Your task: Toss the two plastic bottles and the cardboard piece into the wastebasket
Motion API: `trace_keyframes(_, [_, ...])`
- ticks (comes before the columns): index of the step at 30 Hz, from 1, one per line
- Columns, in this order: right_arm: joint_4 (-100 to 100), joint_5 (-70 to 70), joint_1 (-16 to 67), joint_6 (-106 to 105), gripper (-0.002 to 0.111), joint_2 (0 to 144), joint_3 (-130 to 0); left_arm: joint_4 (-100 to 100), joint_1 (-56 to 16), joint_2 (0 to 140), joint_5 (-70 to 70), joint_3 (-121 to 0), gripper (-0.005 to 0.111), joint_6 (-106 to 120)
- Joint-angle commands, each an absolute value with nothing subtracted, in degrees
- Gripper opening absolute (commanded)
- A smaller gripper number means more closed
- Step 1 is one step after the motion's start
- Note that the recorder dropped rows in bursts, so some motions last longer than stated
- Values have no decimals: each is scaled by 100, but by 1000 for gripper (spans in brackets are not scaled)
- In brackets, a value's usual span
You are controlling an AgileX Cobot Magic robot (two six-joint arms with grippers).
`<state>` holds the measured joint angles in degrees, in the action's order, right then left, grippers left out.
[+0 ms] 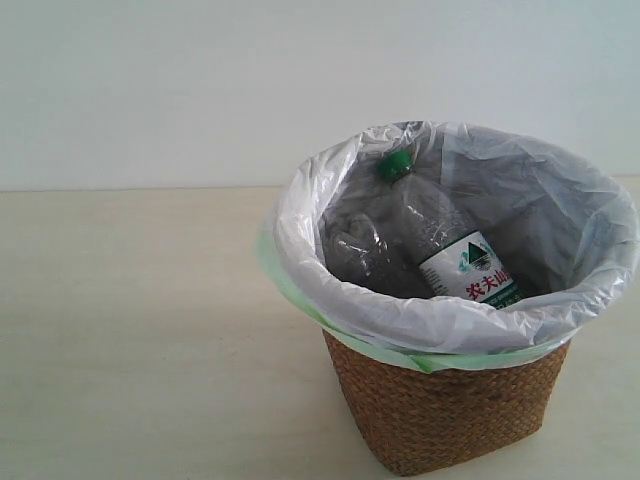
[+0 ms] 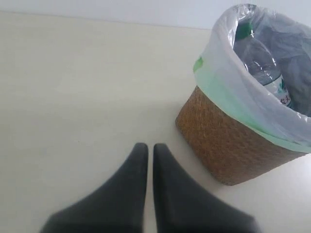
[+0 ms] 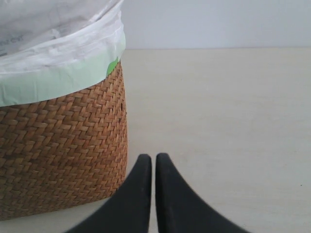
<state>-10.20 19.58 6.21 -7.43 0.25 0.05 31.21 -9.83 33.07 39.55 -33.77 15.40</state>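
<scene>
Left gripper (image 2: 146,148) reads as pressed together, both dark fingers meeting along a thin seam with nothing between them, tips held above bare table (image 2: 73,97). I note open, uncluttered surface ahead of it and to its side; the wastebasket (image 2: 228,145) stands near but apart from it. On the left in the exterior view, the pale tabletop runs free to its far edge, where it meets the plain wall (image 1: 200,80). The wastebasket (image 1: 440,410) sits right of centre, its wicker base close to the lower frame edge and its rim reaching the right frame edge. A white liner bag (image 1: 300,230) is folded out over the whole rim, with a green band hanging on the outside. Inside, the green-capped bottle (image 1: 445,235) lies tilted, cap up against the far side of the liner and label low. Just beside it, on the left, is a second clear bottle (image 1: 355,250), crumpled, its cap and label not visible to me. Right gripper (image 3: 153,158) is likewise closed and empty, with the wicker wall (image 3: 58,145) just beside its fingertips and open table on its other side. Count: two grippers, one wastebasket, one liner, two bottles in the basket.
</scene>
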Motion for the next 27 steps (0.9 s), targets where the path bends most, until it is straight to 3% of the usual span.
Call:
trace_keyframes(1, [-981,1917,587,-766,0,0,0,3104,-985,3041,3753,-3371,4,1771])
trace_keyframes(7, [-981,1917,587,-766,0,0,0,3104,-934,1413,1152,-2231,4,2442])
trace_keyframes(11, [-981,1917,587,-766,0,0,0,3083,-521,193,-152,-1141,4,2576])
trace_keyframes(20, [-981,1916,587,-766,0,0,0,3093,-96,0,-815,0,4,2578])
trace_keyframes(27, [-981,1916,587,-766,0,0,0,3082,-96,0,-612,0,4,2788])
